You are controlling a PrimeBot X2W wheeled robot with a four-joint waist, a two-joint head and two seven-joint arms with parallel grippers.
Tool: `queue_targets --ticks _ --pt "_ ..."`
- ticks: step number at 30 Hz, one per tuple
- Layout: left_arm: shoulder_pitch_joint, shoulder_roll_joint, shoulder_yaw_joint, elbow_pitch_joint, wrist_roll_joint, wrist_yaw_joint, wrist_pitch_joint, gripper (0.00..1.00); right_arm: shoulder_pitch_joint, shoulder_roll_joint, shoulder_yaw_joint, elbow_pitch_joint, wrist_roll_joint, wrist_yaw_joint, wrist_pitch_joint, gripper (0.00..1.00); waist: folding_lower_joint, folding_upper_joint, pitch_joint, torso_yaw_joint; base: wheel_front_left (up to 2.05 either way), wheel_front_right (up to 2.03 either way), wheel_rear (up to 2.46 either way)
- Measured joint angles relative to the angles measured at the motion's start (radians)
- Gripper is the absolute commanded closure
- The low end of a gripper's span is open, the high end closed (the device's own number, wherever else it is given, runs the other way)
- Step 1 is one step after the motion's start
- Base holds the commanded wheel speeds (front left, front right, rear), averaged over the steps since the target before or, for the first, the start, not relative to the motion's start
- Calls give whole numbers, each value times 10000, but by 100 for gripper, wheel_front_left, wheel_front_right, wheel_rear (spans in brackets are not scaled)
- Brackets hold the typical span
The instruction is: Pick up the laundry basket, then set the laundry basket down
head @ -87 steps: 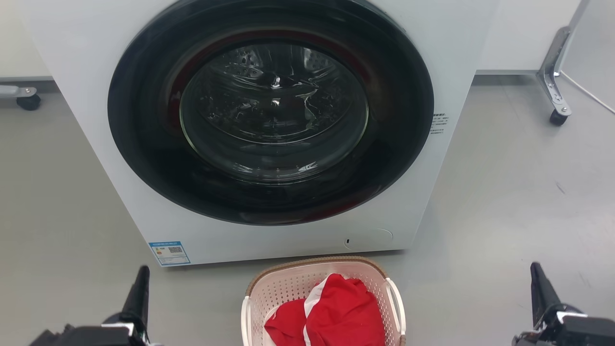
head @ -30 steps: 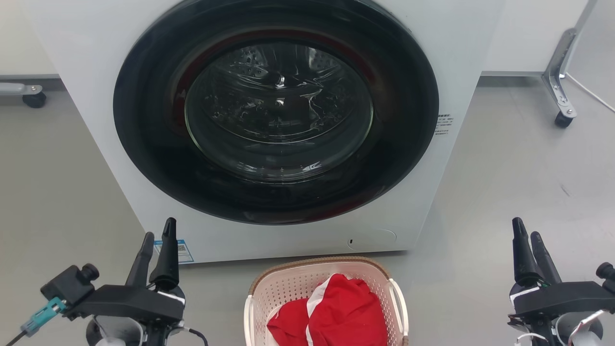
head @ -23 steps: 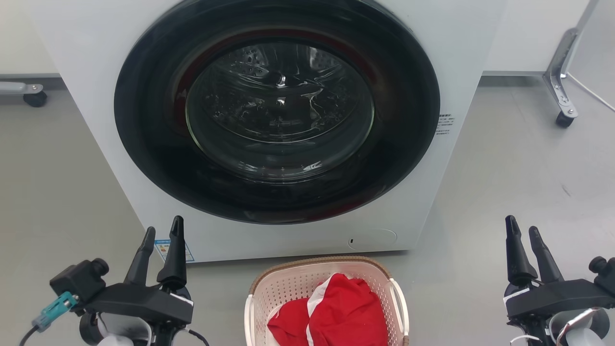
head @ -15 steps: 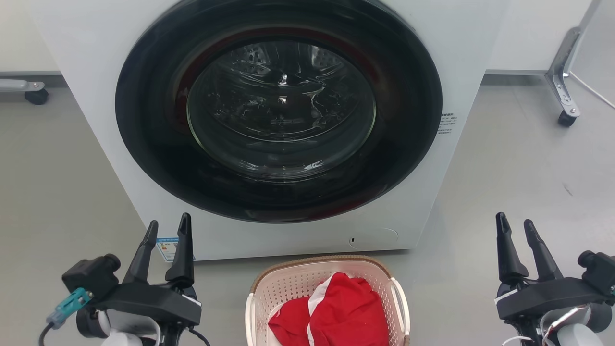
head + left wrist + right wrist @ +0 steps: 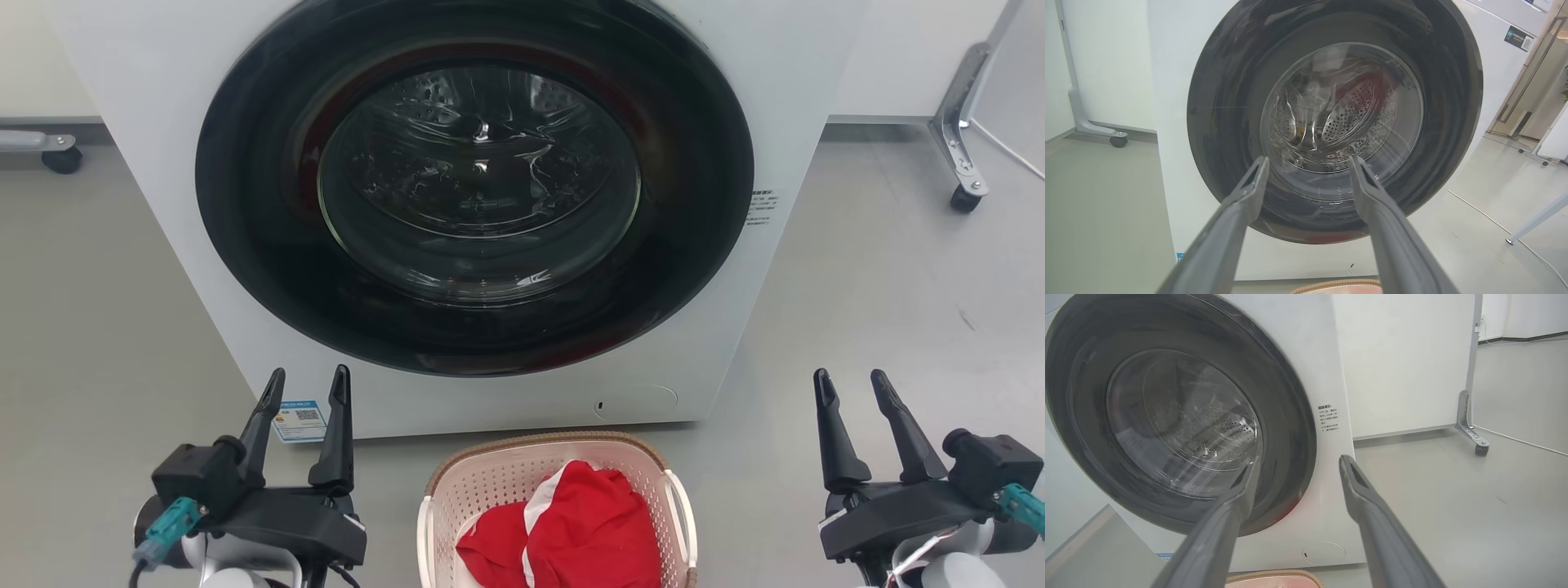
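Observation:
The laundry basket [image 5: 490,482], pale with a brown woven rim and white side handles, sits on the floor at the bottom centre of the head view with a red and white cloth [image 5: 571,531] in it. A strip of its brown rim [image 5: 1337,286] peeks in at the bottom of the left wrist view, and the same rim [image 5: 1274,577] edges the right wrist view. My left gripper [image 5: 309,382] is open to the basket's left, apart from it. My right gripper [image 5: 849,382] is open to its right, also apart. Both hold nothing.
A white washer [image 5: 784,98] with a big dark round door [image 5: 473,188] stands right behind the basket. A wheeled metal leg [image 5: 963,192] stands far right and a castor [image 5: 61,159] far left. Grey floor [image 5: 898,294] spreads on both sides.
Both arms have risen into view and moved inward toward the basket. Their fingers have spread wider. The basket has stayed put.

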Motion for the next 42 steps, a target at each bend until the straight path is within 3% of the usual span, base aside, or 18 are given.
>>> queue_targets --ticks 15,42 --pt "3 58 -345 221 1659 393 -523 0 1 -4 194 470 -1542 -75 -523 0 0 0 45 -6 0 0 0" --pt "25 -36 -205 798 1565 485 -385 0 -21 169 -52 1032 -1536 240 -523 0 0 0 64 13 0 0 0"
